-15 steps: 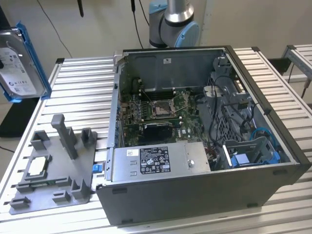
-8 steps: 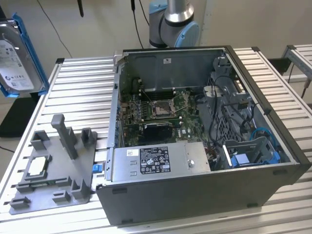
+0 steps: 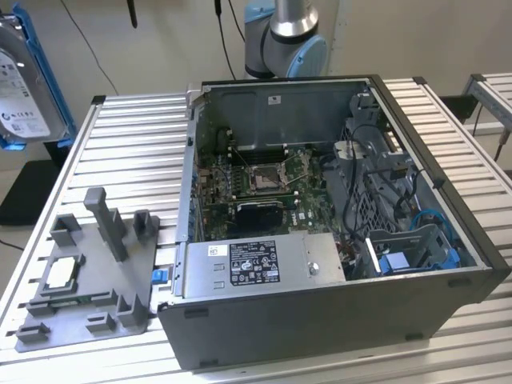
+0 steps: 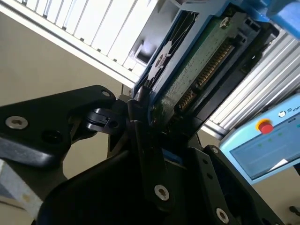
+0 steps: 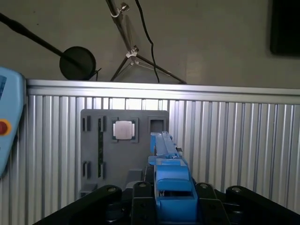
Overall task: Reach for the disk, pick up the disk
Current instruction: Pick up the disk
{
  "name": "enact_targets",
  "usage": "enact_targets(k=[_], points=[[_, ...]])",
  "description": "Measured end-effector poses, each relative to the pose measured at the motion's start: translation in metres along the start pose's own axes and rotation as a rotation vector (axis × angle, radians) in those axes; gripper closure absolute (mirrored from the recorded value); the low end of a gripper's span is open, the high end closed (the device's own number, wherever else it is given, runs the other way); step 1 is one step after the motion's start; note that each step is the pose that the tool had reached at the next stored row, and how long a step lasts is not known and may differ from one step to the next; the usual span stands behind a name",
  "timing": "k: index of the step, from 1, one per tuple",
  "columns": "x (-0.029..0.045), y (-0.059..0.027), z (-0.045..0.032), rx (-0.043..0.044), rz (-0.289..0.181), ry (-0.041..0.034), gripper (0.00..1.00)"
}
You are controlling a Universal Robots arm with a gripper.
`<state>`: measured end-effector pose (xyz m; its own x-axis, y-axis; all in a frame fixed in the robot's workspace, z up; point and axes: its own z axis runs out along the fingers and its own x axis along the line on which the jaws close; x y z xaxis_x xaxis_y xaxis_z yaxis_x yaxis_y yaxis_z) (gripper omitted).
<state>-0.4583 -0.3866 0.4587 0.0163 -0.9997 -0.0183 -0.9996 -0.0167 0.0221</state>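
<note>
The disk (image 3: 24, 80), silver-grey with a white label and a blue bracket, hangs high at the exterior view's far left, well above the table. In the second wrist view my gripper (image 4: 150, 117) is shut on the disk's edge, and the disk's green circuit board (image 4: 201, 65) and blue frame rise from between the black fingers (image 4: 138, 126). In the first wrist view the blue bracket (image 5: 171, 173) stands edge-on in my gripper (image 5: 171, 201), above the grey fixture.
An open computer case (image 3: 448, 276) fills the middle of the slatted table (image 3: 128, 144). A grey fixture (image 3: 112, 300) with a small square chip (image 3: 64, 274) lies at the exterior view's left. A teach pendant (image 4: 267, 145) sits beside the table. The arm's base (image 3: 284, 32) stands behind the case.
</note>
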Motion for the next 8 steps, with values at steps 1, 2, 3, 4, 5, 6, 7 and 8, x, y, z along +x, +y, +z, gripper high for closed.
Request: enact_targets(k=[1, 2, 3, 4, 5, 6, 7, 8], points=[[0.0000, 0.0000, -0.0017, 0.0001, 0.000, 0.0000, 1.00], [-0.0001, 0.0001, -0.0035, 0.0000, 0.000, 0.0000, 1.00], [-0.0001, 0.0001, -0.0052, 0.0000, 0.000, 0.0000, 1.00], [-0.0001, 0.0001, -0.0073, 0.0000, 0.000, 0.0000, 1.00], [-0.0002, 0.0002, -0.0093, 0.0001, 0.000, 0.0000, 1.00], [-0.0002, 0.0002, -0.0116, 0.0001, 0.000, 0.0000, 1.00], [-0.0003, 0.0003, -0.0142, 0.0000, 0.000, 0.0000, 1.00], [-0.0003, 0.0004, -0.0165, 0.0000, 0.000, 0.0000, 1.00]])
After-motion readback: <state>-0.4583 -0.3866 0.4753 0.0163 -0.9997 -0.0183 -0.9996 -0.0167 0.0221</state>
